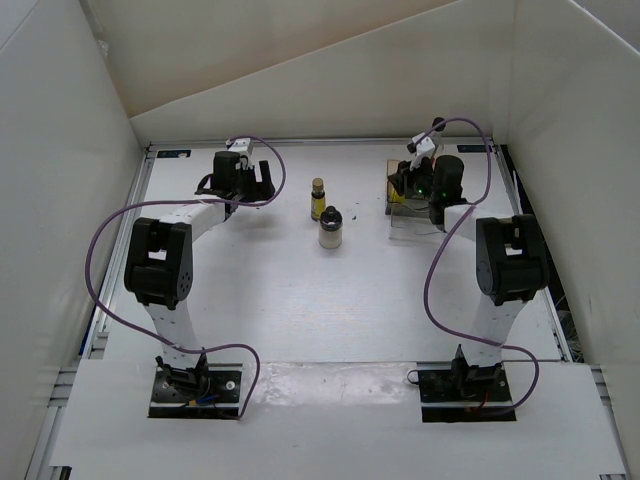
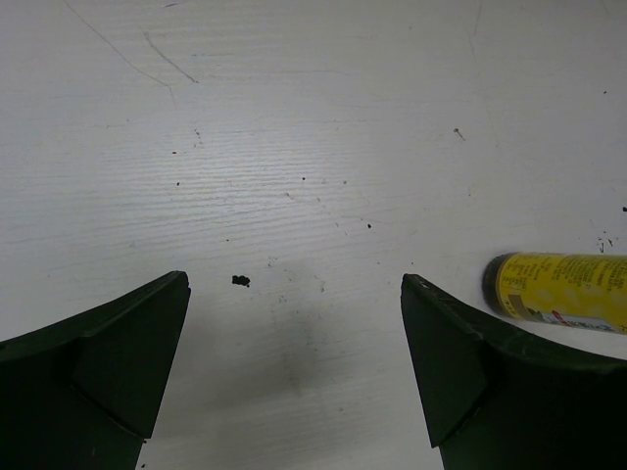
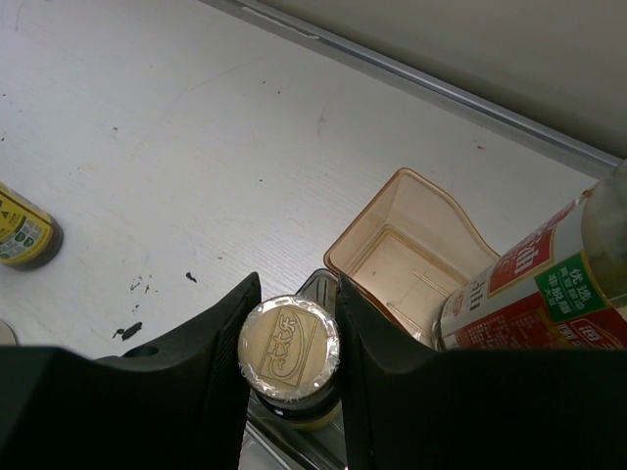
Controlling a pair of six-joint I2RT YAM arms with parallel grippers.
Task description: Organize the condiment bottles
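Note:
My right gripper (image 3: 297, 294) is shut on a tiny yellow bottle, its fingers pressing both sides of the foil-wrapped brown cap (image 3: 289, 345). It holds this bottle at the near end of the brownish clear tray (image 3: 411, 245). A taller bottle with a red label (image 3: 534, 294) leans in the tray to the right. In the top view my right gripper (image 1: 405, 185) hangs over the tray (image 1: 400, 222) at the back right. A second yellow bottle (image 1: 318, 198) and a squat whitish dark-capped bottle (image 1: 331, 228) stand mid-table. My left gripper (image 2: 294, 323) is open above bare table, with the yellow bottle (image 2: 558, 289) just right of it.
White walls close in the table on the left, right and back, and a metal rail (image 3: 421, 78) runs along the far edge behind the tray. My left arm (image 1: 160, 260) and right arm (image 1: 510, 260) reach forward from the near edge.

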